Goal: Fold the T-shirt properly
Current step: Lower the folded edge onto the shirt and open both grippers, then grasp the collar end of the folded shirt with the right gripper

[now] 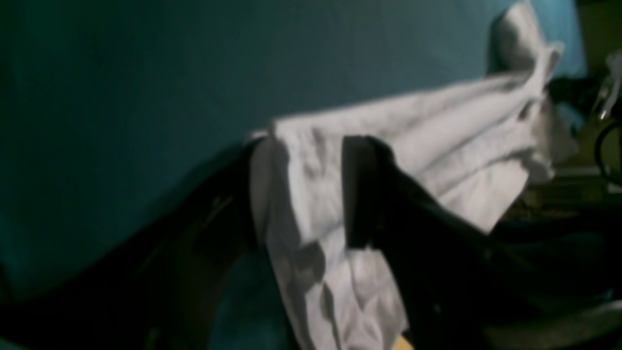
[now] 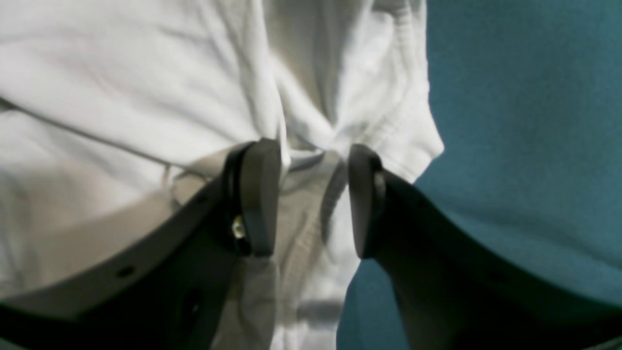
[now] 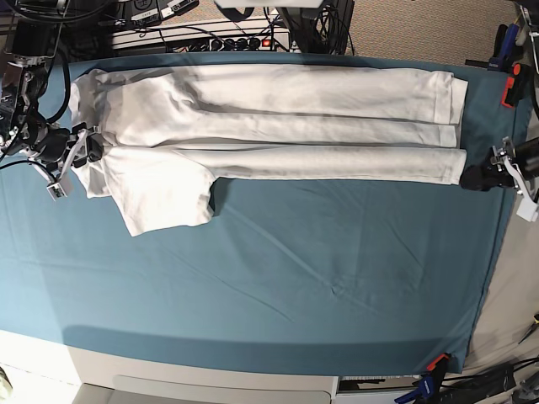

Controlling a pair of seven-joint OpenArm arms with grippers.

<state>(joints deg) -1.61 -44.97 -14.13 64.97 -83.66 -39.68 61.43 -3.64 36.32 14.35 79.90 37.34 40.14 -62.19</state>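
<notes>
While the T-shirt [image 3: 269, 126] lies folded lengthwise along the far side of the teal cloth [image 3: 320, 278], the right gripper [image 2: 313, 199] stands parted astride its sleeve-end edge, and the left gripper [image 1: 303, 194] has hem fabric draped between separated fingers.

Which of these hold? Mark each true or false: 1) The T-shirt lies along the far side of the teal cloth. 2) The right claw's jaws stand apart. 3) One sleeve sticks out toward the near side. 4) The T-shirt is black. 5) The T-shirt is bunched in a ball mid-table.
1) True: the T-shirt stretches along the far side of the teal cloth.
2) True: the right claw has its jaws apart, fabric between them.
3) True: the sleeve points toward the near edge.
4) False: it is white.
5) False: it lies spread in a long band.
</notes>
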